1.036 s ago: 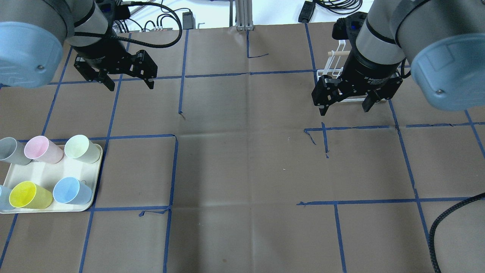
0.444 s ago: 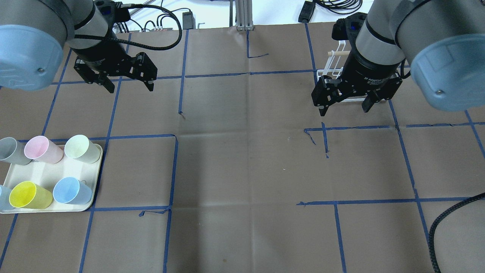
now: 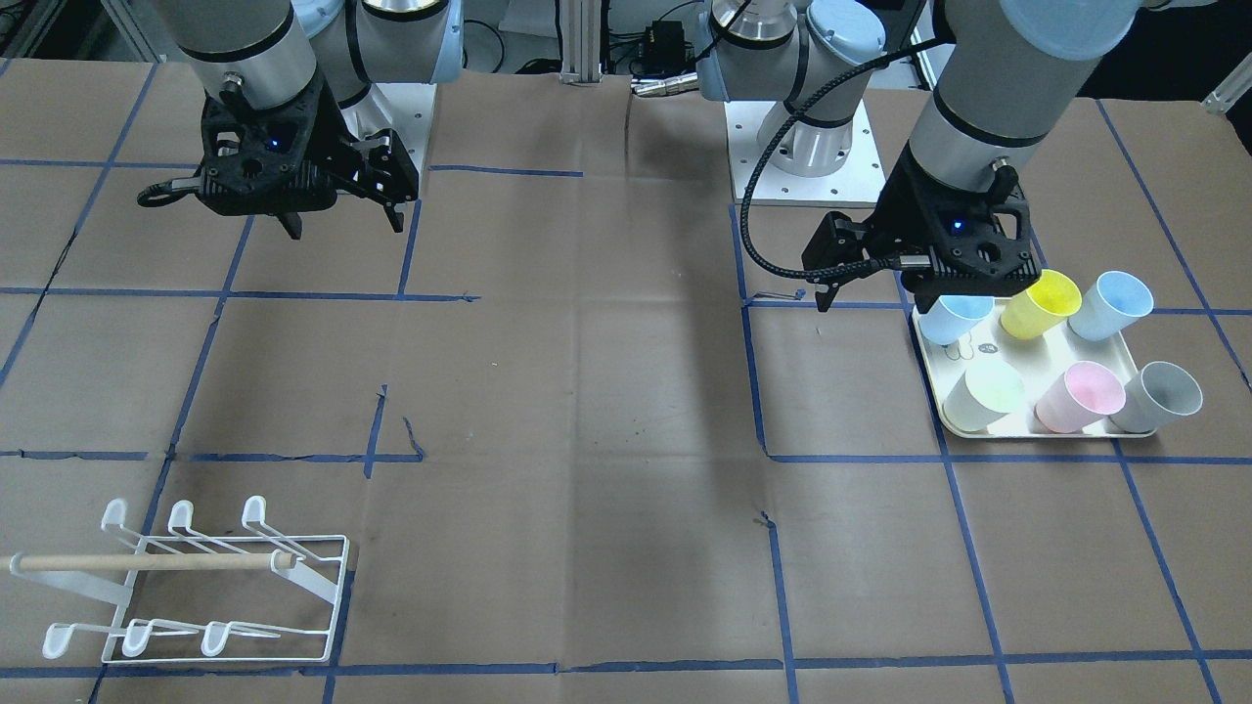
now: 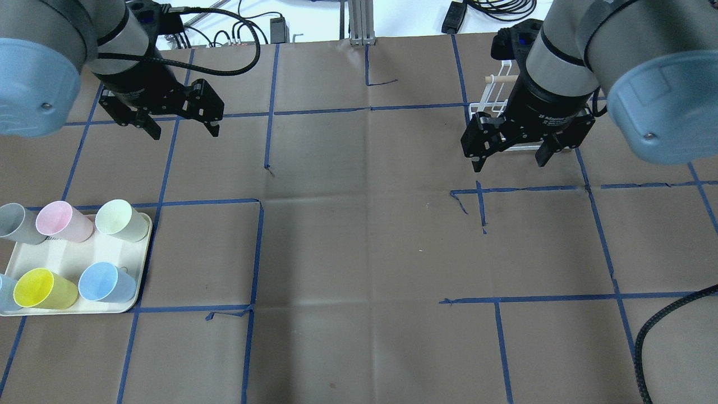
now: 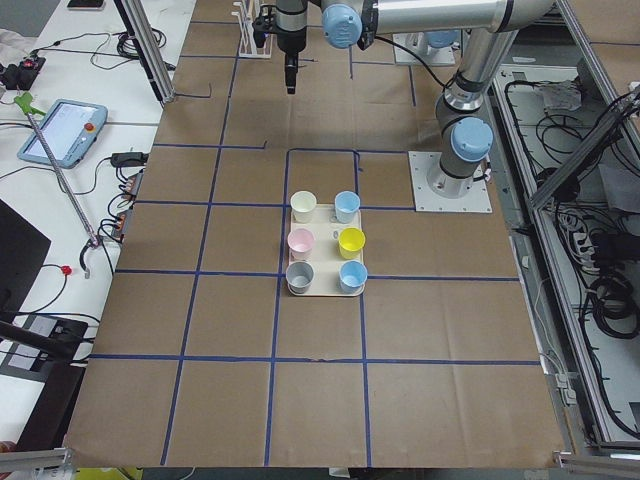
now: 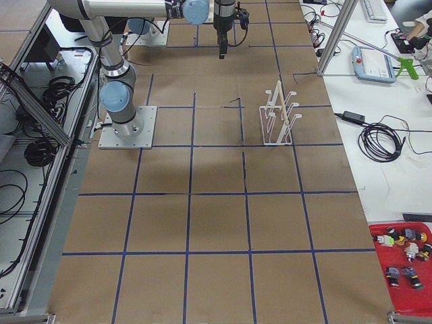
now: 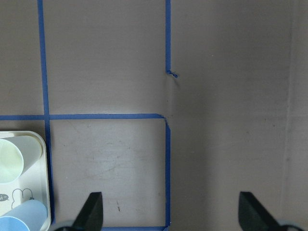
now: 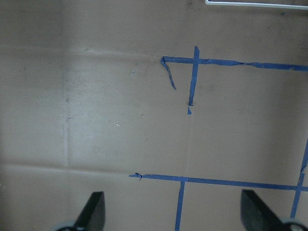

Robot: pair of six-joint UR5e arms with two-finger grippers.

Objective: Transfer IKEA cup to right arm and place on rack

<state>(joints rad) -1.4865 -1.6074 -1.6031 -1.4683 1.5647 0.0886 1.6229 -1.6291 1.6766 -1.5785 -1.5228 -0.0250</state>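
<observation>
Looking down from behind the robot, the overhead view has 6 plain handleless cups standing mouth-up on a cream tray [image 4: 73, 255] by the bench's [image 4: 364, 241] left end: grey [image 4: 19, 223], pink [image 4: 61, 221] and pale green [image 4: 120, 220] in the row farther from the robot, with pale blue [image 4: 4, 292], yellow [image 4: 42, 289] and blue [image 4: 106, 283] in the nearer row. The left gripper [image 4: 184, 128] hangs beyond the tray with its jaws spread and nothing between them. The right gripper [image 4: 509, 158], equally spread and empty, covers most of the rack [image 4: 483, 104] toward the operators' edge; its wooden dowel [image 4: 501, 79] pokes out.

Across the bench, the front view shows the rack whole: thin white wire, 2 rows of 3 hooked prongs, the dowel lying across it, and no cup on it. It stands close to the operators' edge and well apart from the tray.

The right side view confirms the rack upright, and the left one the cups in 2 rows of 3.

At the left wrist, 2 dark fingertips [image 7: 94, 211] stand wide apart above blue tape [image 7: 167, 144], with the tray's corner at lower left.

At the right wrist, the fingertips [image 8: 94, 211] are also wide apart, and the rack's base wire touches the top edge.
</observation>
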